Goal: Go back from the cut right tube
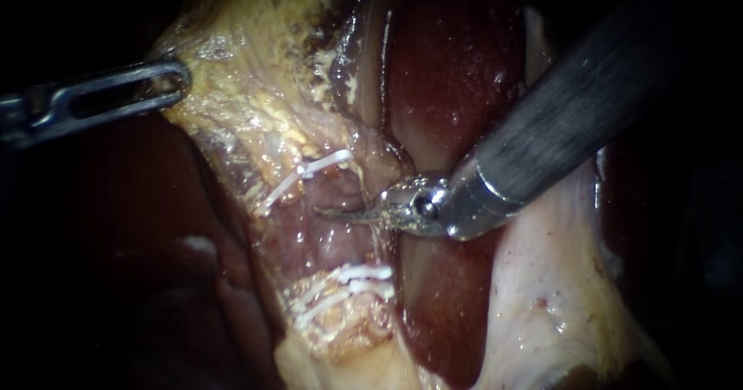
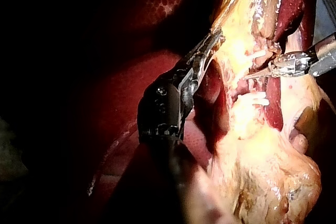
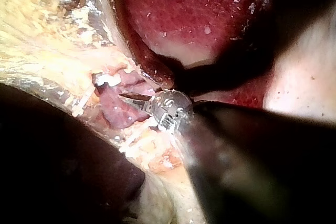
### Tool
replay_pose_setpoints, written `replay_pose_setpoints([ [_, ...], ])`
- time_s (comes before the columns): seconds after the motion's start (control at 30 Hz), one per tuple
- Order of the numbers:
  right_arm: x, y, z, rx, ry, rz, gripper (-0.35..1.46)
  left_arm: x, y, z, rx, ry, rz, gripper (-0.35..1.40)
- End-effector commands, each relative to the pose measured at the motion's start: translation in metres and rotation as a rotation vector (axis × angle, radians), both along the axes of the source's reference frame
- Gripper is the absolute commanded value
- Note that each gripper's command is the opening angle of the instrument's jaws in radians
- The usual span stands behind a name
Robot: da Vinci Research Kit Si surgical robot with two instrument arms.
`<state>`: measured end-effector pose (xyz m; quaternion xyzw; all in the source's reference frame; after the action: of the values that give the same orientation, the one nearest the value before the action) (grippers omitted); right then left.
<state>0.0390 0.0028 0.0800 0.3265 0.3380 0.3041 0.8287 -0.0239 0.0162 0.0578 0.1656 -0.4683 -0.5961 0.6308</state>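
Step, as I read it: pull-back only beginning. R instrument (image 1: pixel 334 213), blades lying together w/ nothing gripped, is sitting mid-frame at cut tube (image 1: pixel 331 239) betw. clips (image 1: pixel 309 169); L instrument (image 1: pixel 174 80), upper left, is clamping yellow tissue (image 1: pixel 232 88); next move is calling for straight R withdrawal toward upper right, clear of clips.

The left instrument (image 1: pixel 179 76) was cut off at the endoscope view's left edge, its end effector's tip partly buried in yellow tissue (image 1: pixel 232 73). In the right wrist view, the shaft of the right instrument (image 3: pixel 128 97) was a dark blur, hiding tissue beneath.
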Motion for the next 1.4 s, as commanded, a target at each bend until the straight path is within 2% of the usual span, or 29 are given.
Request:
replay_pose_setpoints([
  [0.03,0.0,0.0,0.0,0.0,0.001,-0.001,-0.35,0.0,0.0,0.0,0.0,0.0,0.0,-0.35],
  [0.07,-0.0001,0.0,-0.0001,0.0,0.001,-0.001,-0.35,0.0,0.0,0.0,0.0,0.0,0.0,-0.35],
  [0.17,-0.0001,-0.0001,-0.0002,0.0,0.006,0.001,0.26,0.0,0.0,0.0,0.0,0.0,0.0,-0.35],
  [0.3,-0.0001,-0.0002,-0.0003,-0.001,0.009,0.002,0.74,0.0,0.0,0.0,0.0,0.0,0.0,-0.35],
  [0.4,-0.0001,-0.0002,-0.0003,-0.001,0.017,0.007,0.95,0.0,0.0,-0.0001,0.0,0.0,0.0,-0.35],
  [0.47,-0.0001,-0.0003,-0.0004,-0.001,0.017,0.007,1.0,0.0,0.0,-0.0001,0.0,0.0,0.0,-0.35],
  [0.73,-0.0009,-0.0007,-0.0009,-0.006,0.023,-0.003,1.0,0.0,-0.0001,-0.0001,0.0,0.001,-0.001,-0.35],
  [0.8,-0.0014,-0.001,-0.0012,-0.041,0.046,-0.031,1.0,0.0,-0.0001,-0.0001,0.0,0.001,-0.001,-0.35],
  [0.87,-0.0021,-0.0013,-0.0017,-0.123,0.101,-0.087,1.03,0.0,-0.0001,-0.0001,0.0,0.001,-0.001,-0.35],
  [0.93,-0.0031,-0.0016,-0.0024,-0.195,0.154,-0.125,1.1,0.0,-0.0001,-0.0001,0.0,0.001,-0.001,-0.35],
  [1.03,-0.0046,-0.0016,-0.0036,-0.303,0.188,-0.162,1.22,0.0,-0.0002,-0.0001,0.0,0.001,-0.001,-0.35],
  [1.2,-0.0072,-0.0004,-0.0055,-0.422,0.222,-0.177,1.33,0.0,-0.0002,-0.0001,0.0,-0.001,0.001,-0.35],
  [1.4,-0.0102,0.0022,-0.0079,-0.533,0.217,-0.178,1.43,-0.0002,-0.0003,0.0,-0.001,0.0,0.0,-0.35],
])
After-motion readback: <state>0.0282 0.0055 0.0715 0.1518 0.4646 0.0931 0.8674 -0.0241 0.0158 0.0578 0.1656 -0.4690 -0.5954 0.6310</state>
